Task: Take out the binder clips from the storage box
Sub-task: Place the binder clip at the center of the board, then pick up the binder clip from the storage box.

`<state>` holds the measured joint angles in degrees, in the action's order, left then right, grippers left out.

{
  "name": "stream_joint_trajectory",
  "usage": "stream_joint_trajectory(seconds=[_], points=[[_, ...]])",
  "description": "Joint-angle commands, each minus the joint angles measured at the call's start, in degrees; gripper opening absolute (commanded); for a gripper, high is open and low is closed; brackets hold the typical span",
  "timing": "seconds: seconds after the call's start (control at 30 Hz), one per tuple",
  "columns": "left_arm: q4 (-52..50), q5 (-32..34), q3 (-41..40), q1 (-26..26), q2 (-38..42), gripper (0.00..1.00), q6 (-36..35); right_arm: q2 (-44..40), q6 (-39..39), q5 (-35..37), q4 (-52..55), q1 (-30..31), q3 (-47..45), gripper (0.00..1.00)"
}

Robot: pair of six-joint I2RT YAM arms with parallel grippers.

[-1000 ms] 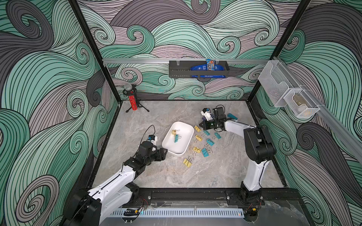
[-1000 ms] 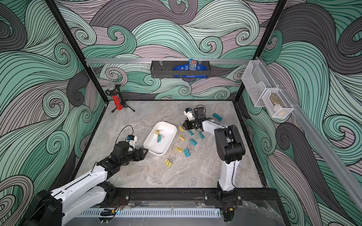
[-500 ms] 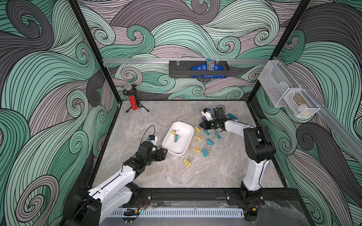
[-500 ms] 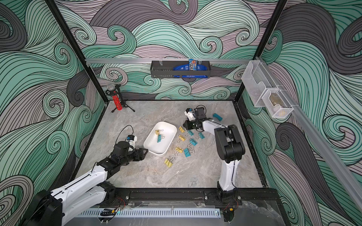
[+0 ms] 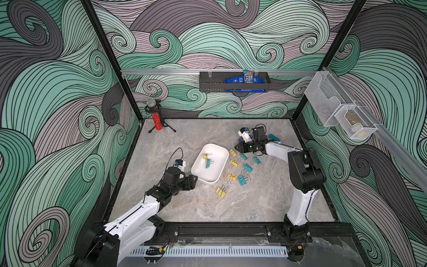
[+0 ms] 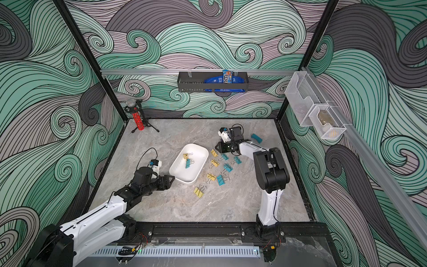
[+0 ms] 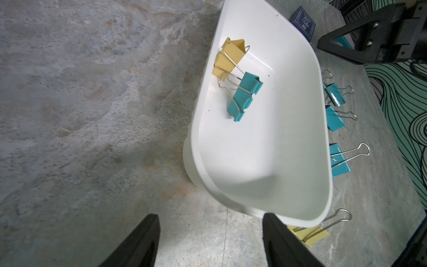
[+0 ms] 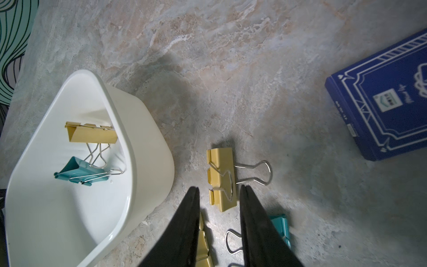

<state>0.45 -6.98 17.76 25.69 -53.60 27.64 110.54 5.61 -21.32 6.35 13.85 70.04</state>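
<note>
On table (image 5: pixel 208 208), storage box (image 5: pixel 213 173) lying diagonally

White storage box (image 6: pixel 195 173) mid table (image 6: pixel 184 208), one yellow clip (image 6: pixel 185 156) and one teal clip (image 6: pixel 188 163) inside. Eight binder clips (image 6: pixel 227 167) scattered just right of it. Left gripper (image 6: pixel 172 179) beside its near corner, right gripper (image 6: pixel 216 147) by its far corner
</note>
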Motion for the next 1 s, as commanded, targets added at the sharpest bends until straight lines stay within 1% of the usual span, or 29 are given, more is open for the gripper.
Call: stream_joint_trajectory(seconds=[0.0, 0.27, 0.37, 0.47, 0.57, 0.7, 0.97], points=[[-0.23, 0.30, 1.93, 0.30, -0.47, 0.73, 0.33, -3.72, 0.11, 1.78, -0.32, -0.17, -1.15, 0.36], [0.14, 0.36, 1.53, 0.24, -0.26, 0.73, 0.57, -9.84, 0.44, 4.44, -0.32, 0.55, -4.43, 0.37], [0.19, 0.23, 1.49, 0.31, -0.35, 0.73, 0.71, -11.85, -0.55, 4.53, -0.21, 3.08, -5.26, 0.37], [0.00, 0.19, 1.49, 0.25, -0.37, 0.73, 0.67, -12.96, -3.02, 4.98, 0.30, 7.19, -4.83, 0.38], [-0.17, 0.43, 1.40, 0.32, -0.24, 0.73, 0.67, -12.57, -4.30, 7.35, 2.12, 11.20, -2.88, 0.38], [-0.09, 0.48, 1.40, 0.28, -0.31, 0.73, 0.76, -10.58, -4.85, 7.56, 2.61, 14.61, -0.99, 0.38], [0.24, 0.35, 1.14, 0.25, -0.48, 0.73, 1.06, -5.73, -5.77, 7.97, 3.23, 17.75, 2.31, 0.39]])
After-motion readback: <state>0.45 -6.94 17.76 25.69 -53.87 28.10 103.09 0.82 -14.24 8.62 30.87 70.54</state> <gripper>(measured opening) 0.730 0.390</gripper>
